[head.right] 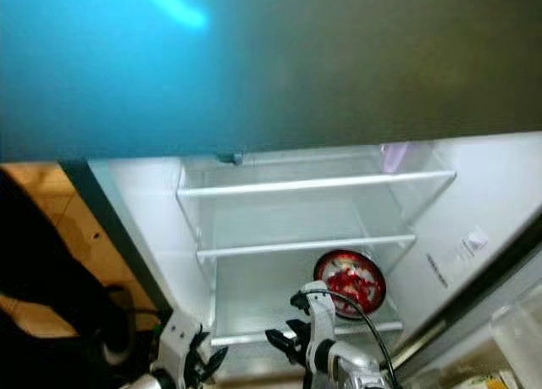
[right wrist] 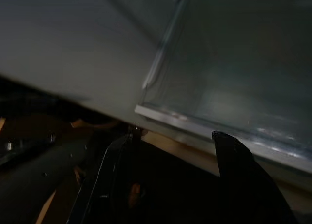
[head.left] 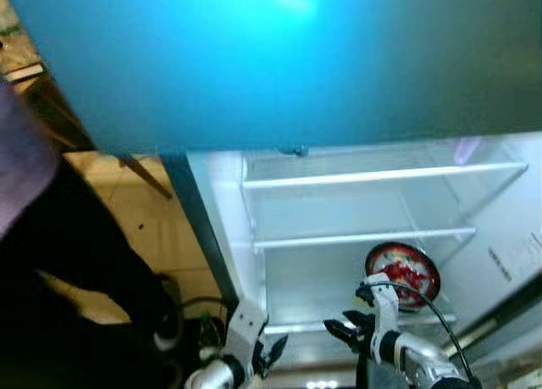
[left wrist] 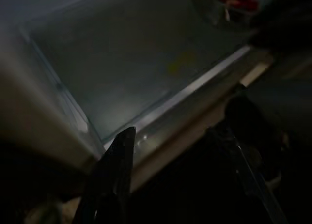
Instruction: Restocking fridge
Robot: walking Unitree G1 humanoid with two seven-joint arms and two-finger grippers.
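Round red-rimmed bowl of red food [head.left: 403,275] seen at right edge of lowest white fridge shelf [head.left: 339,325]. Left gripper [head.left: 269,353], right gripper [head.left: 340,329] held before shelf's front edge, fingers spread, empty.

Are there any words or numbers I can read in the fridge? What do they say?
None can be read.
White sticker on the fridge's right inner wall: printing too small and blurred.
Dark line of print just below it: blurred, unreadable.
Red-rimmed bowl on the lower shelf: no writing visible.
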